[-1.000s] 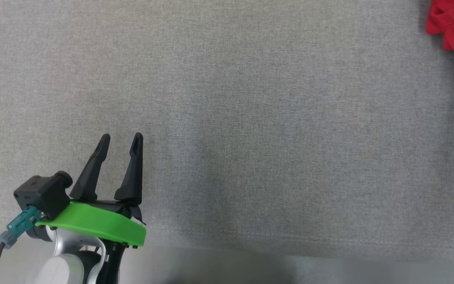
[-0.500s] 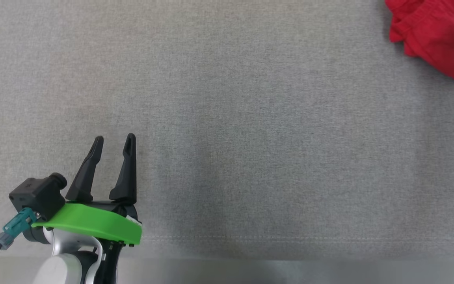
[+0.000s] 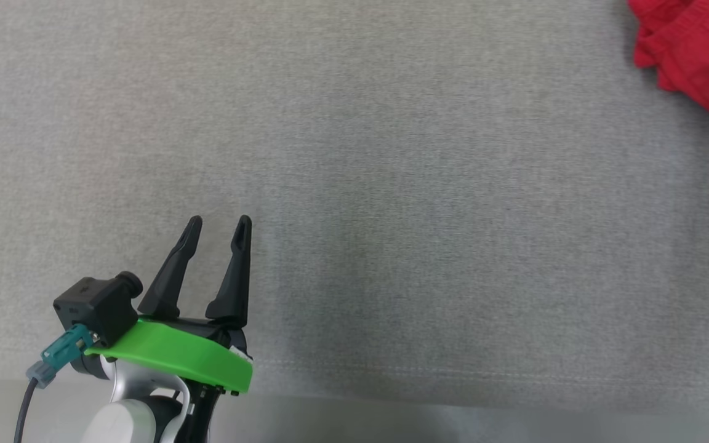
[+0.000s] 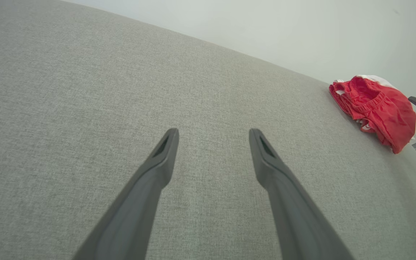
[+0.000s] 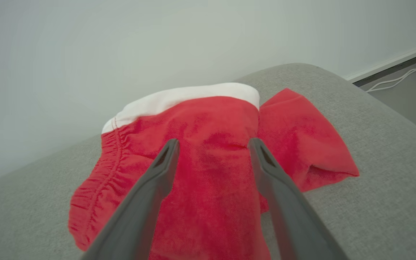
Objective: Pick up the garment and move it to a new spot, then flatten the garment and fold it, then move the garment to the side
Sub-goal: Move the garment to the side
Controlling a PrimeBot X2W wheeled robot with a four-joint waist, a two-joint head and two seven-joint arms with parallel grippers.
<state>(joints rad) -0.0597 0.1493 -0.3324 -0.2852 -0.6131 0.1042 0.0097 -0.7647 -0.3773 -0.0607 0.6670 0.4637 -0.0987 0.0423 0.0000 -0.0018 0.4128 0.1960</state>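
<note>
Our right gripper (image 5: 211, 144) and left gripper (image 3: 219, 223) are both spread, empty. We see red shorts (image 3: 699, 55) at 2 o'clock; a shallow pinch likely grabs one layer and drags them bunched.

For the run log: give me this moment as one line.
stage: pre-grasp | red garment: crumpled, not held | left gripper: open, above grey fabric surface | right gripper: open, poised over red garment

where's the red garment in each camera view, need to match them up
Head view: red garment at the top right corner, cut by the frame edge.
Left wrist view: red garment far right, mid height.
Right wrist view: red garment at centre, behind the fingers of the open right hand.
Shared landmark: the grey fabric surface it lies on.
</note>
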